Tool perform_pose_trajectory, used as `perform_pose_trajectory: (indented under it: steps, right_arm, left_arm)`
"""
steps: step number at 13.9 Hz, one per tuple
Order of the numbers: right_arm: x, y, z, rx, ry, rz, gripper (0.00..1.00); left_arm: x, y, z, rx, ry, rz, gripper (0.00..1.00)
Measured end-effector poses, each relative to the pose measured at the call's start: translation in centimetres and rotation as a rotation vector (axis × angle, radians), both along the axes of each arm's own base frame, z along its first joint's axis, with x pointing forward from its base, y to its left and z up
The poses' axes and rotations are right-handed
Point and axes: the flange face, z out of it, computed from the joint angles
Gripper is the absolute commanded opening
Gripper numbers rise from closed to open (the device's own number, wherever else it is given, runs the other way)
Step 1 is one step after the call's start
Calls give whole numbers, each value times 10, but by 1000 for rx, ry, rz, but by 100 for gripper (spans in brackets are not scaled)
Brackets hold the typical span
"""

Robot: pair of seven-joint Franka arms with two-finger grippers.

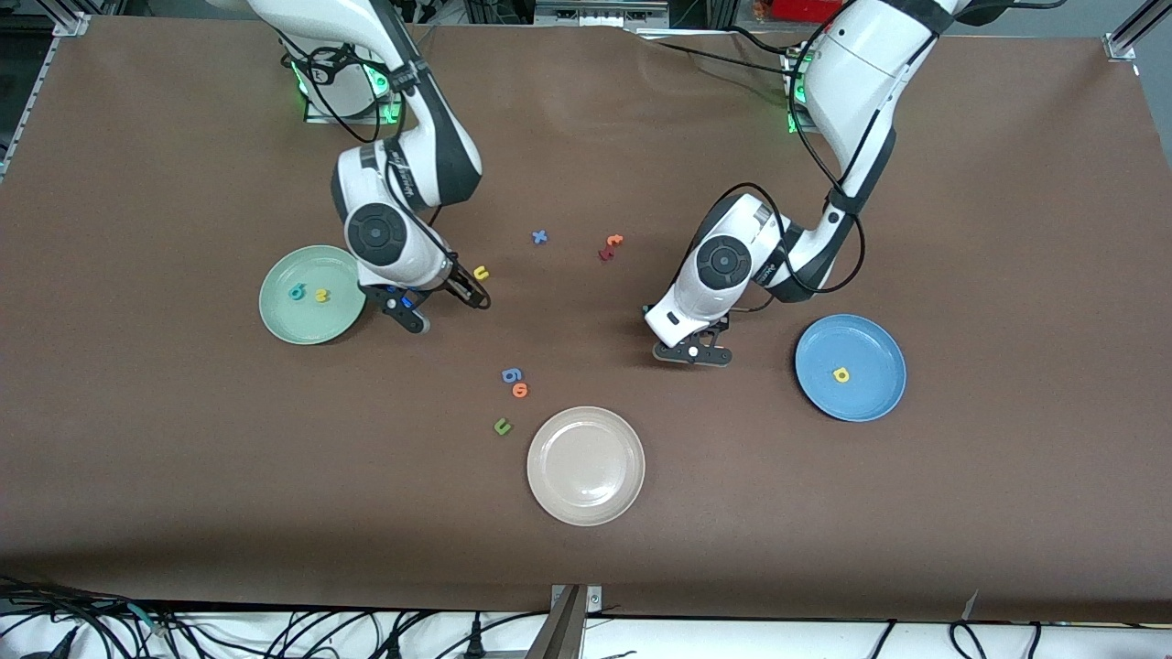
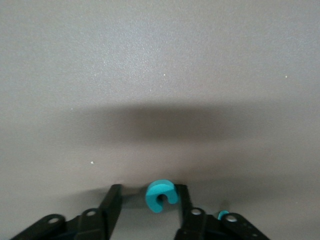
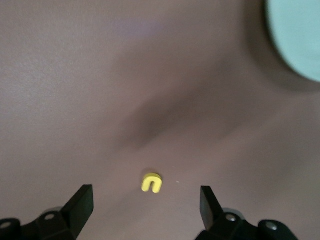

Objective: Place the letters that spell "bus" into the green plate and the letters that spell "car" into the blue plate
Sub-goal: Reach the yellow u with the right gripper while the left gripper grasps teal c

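A small teal foam c [image 2: 161, 195] sits between the left claw's [image 1: 693, 352] closing fingers; next, lift it toward the round blue plate [image 1: 884, 395]. The right claw [image 1: 446, 307] gapes over a yellow foam u [image 3: 151, 183].

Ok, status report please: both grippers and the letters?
Left gripper low on table, jaws around teal c, not shut. Right gripper open beside green plate, yellow u well below jaws. Nothing blocking.

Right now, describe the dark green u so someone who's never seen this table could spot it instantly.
Start at the beige-white plate, the plate nearest the front camera. Just off its rim, toward the right arm's end of the table, lies the dark green u. It is the closest to the camera of three small pieces: the orange letter and the blue 6-like piece lie farther back.
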Motion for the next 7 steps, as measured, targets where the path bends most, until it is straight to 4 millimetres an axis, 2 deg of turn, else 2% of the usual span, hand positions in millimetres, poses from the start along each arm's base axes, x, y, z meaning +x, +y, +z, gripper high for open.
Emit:
perform_pose_trajectory:
  steps: [4,7]
  right_arm:
    - [-21,0,-45,4,-52,-70,92]
    - [-31,5,-58,29,-50,-113,92]
  left_arm:
    - [0,-1,1,-1,-1,2,38]
    - [0,-1,1,-1,-2,3,30]
